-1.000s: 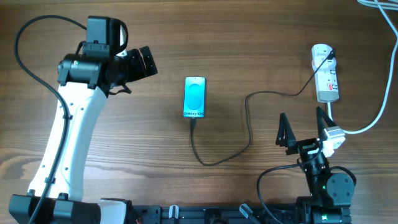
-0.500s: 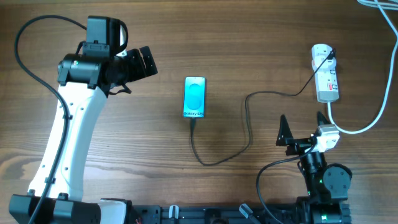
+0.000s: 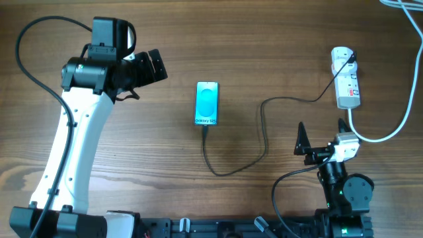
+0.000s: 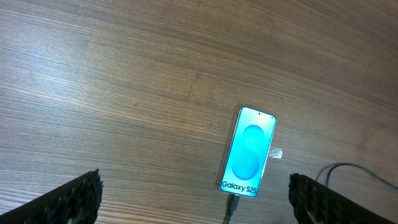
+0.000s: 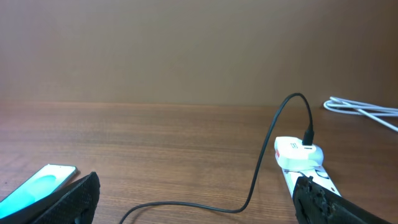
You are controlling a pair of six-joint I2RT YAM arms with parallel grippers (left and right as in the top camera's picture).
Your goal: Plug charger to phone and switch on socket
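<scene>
Read all directions on the overhead view, with 12 o'clock at the far edge of the brown wood-grain table (image 3: 277,39). The small rectangular smartphone with the bright cyan-blue screen (image 3: 207,103) lies flat near the table centre, its "Galaxy S25" end toward 6 o'clock. The long thin black charger cable (image 3: 264,125) meets that lower edge, loops toward 5 o'clock, then climbs toward 2 o'clock to the black plug seated in the small white oblong power strip (image 3: 346,78). The strip lies at 3 o'clock of the phone, well apart from it, with a thicker white lead (image 3: 390,135) leaving its near end. The plugging step is judged complete, though the wrist views do not confirm that the connector is fully seated. The step in hand is switching on the socket. The left gripper (image 3: 155,66) hovers at 10 o'clock of the phone with its jaws spread wide and nothing between them. The right gripper (image 3: 322,130) stands at 6 o'clock of the power strip, near it but not touching, jaws likewise spread and empty. The next move probably falls to the right arm: advance toward 12 o'clock, bring one fingertip over the switch, and press down. The switch position is too small to confirm here, so align with the right wrist view before pressing. Keep clear of the black plug and both cables.
</scene>
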